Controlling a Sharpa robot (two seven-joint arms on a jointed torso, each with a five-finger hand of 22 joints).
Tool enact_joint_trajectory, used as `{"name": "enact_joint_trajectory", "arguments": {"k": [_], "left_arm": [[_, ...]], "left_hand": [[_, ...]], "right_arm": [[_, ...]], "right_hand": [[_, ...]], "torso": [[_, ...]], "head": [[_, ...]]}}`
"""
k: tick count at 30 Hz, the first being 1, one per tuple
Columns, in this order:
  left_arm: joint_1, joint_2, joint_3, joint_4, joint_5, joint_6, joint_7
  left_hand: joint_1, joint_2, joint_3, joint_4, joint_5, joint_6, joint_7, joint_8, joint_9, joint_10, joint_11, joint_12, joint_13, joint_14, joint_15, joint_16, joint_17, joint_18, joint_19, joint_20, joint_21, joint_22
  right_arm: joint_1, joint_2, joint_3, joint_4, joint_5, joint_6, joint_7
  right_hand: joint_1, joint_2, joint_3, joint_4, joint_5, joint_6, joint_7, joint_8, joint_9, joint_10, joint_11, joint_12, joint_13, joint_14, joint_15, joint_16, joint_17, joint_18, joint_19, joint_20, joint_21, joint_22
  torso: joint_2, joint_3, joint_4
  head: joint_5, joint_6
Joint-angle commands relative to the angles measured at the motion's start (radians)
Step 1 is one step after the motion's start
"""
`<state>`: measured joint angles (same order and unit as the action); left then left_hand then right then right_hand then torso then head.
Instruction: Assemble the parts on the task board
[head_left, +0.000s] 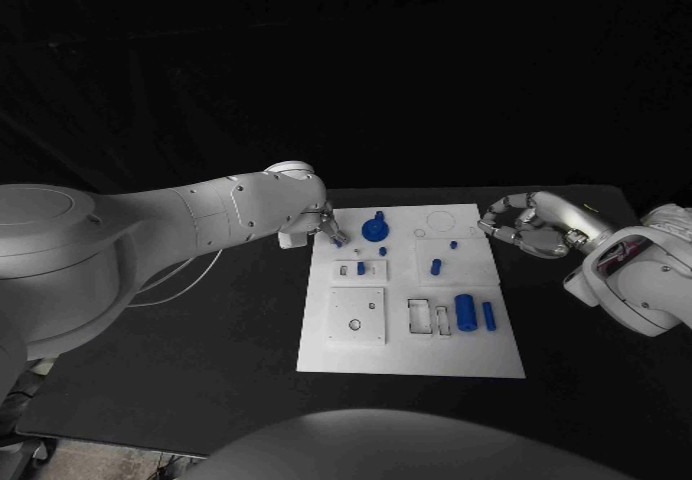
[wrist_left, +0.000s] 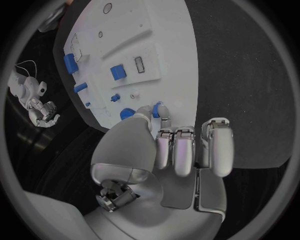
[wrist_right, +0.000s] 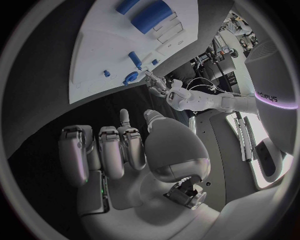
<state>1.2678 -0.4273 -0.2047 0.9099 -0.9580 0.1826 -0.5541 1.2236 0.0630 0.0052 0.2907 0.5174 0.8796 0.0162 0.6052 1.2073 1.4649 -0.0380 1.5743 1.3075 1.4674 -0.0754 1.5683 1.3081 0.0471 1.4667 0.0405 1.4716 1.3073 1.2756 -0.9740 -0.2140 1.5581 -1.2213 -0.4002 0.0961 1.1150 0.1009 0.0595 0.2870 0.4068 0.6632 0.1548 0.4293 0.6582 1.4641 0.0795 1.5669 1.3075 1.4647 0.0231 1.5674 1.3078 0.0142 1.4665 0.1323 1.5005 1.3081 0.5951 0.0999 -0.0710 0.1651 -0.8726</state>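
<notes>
The white task board (head_left: 411, 345) lies in the middle of the black table. My left hand (head_left: 323, 228) hovers over its far left corner and pinches a small blue part (wrist_left: 157, 110) between thumb and a fingertip, while its other fingers (wrist_left: 185, 150) are curled in. Just beside that pinch, a blue round toothed part (head_left: 375, 230) stands on the board. My right hand (head_left: 525, 226) hangs off the board's far right edge, its fingers (wrist_right: 106, 150) curled in with nothing in them. Near the board's right side lie a thick blue cylinder (head_left: 466, 308) and a thinner blue part (head_left: 490, 316).
Small blue pegs (head_left: 436, 266) stand in the board's middle, with another (head_left: 361, 268) to the left. A raised square plate (head_left: 356, 317) and rectangular slots (head_left: 420, 315) occupy the near half. Black table surrounds the board on all sides.
</notes>
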Motion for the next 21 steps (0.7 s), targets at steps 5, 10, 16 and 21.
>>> {"name": "enact_joint_trajectory", "arguments": {"k": [5,10,16,21], "left_arm": [[0.000,0.001,0.001,0.004,0.005,-0.011,-0.005],[0.000,0.000,0.001,0.008,0.005,-0.023,-0.003],[0.000,-0.001,0.001,0.013,0.003,-0.034,-0.003],[0.000,-0.010,0.001,0.027,-0.004,-0.042,-0.005]], "left_hand": [[0.047,-0.005,0.075,-0.004,0.098,-0.014,-0.005,0.015,0.031,0.106,-0.011,-0.004,0.263,0.103,-0.015,0.002,0.263,-0.019,0.034,-0.014,-0.001,0.225],[0.082,-0.092,0.387,-0.006,-0.109,0.025,-0.002,0.063,0.073,0.106,-0.006,-0.004,0.263,0.103,-0.021,0.002,0.263,-0.020,0.037,-0.023,0.001,0.227],[0.038,-0.162,0.591,-0.035,-0.111,0.044,-0.003,0.081,0.103,0.106,-0.012,-0.004,0.263,0.103,-0.017,0.002,0.263,-0.020,0.040,-0.018,0.002,0.228],[0.032,-0.175,0.611,-0.051,-0.118,0.044,-0.001,0.078,0.106,0.106,-0.012,-0.004,0.263,0.103,-0.016,0.002,0.263,-0.020,0.040,-0.018,0.002,0.228]], "right_arm": [[-0.001,0.000,0.000,0.000,-0.005,0.018,-0.005],[-0.002,0.000,0.000,0.000,-0.005,0.019,-0.006],[-0.002,0.000,0.000,-0.001,-0.005,0.019,-0.007],[-0.002,-0.001,0.000,-0.001,-0.005,0.018,-0.008]], "right_hand": [[0.008,0.003,-0.003,-0.001,0.006,0.005,-0.001,0.004,-0.002,0.107,0.006,0.004,0.263,0.106,0.006,0.003,0.263,0.012,0.029,0.007,-0.005,0.229],[0.008,0.003,-0.003,-0.001,0.007,0.005,-0.001,0.004,-0.002,0.107,0.006,0.004,0.263,0.106,0.006,0.003,0.263,0.012,0.029,0.007,-0.006,0.228],[0.008,0.003,-0.003,-0.001,0.008,0.005,-0.001,0.004,-0.002,0.107,0.006,0.004,0.263,0.106,0.006,0.003,0.263,0.012,0.028,0.007,-0.007,0.228],[0.009,0.003,-0.003,-0.001,0.009,0.005,-0.001,0.004,-0.003,0.107,0.006,0.004,0.263,0.106,0.006,0.003,0.263,0.012,0.027,0.007,-0.007,0.228]], "torso": [[0.000,0.0001,-0.0002],[0.000,0.0003,-0.0002],[0.000,0.0001,-0.0004],[-0.001,0.0003,0.0000]], "head": [[0.003,0.000],[0.003,0.000],[0.004,0.000],[0.004,0.000]]}}
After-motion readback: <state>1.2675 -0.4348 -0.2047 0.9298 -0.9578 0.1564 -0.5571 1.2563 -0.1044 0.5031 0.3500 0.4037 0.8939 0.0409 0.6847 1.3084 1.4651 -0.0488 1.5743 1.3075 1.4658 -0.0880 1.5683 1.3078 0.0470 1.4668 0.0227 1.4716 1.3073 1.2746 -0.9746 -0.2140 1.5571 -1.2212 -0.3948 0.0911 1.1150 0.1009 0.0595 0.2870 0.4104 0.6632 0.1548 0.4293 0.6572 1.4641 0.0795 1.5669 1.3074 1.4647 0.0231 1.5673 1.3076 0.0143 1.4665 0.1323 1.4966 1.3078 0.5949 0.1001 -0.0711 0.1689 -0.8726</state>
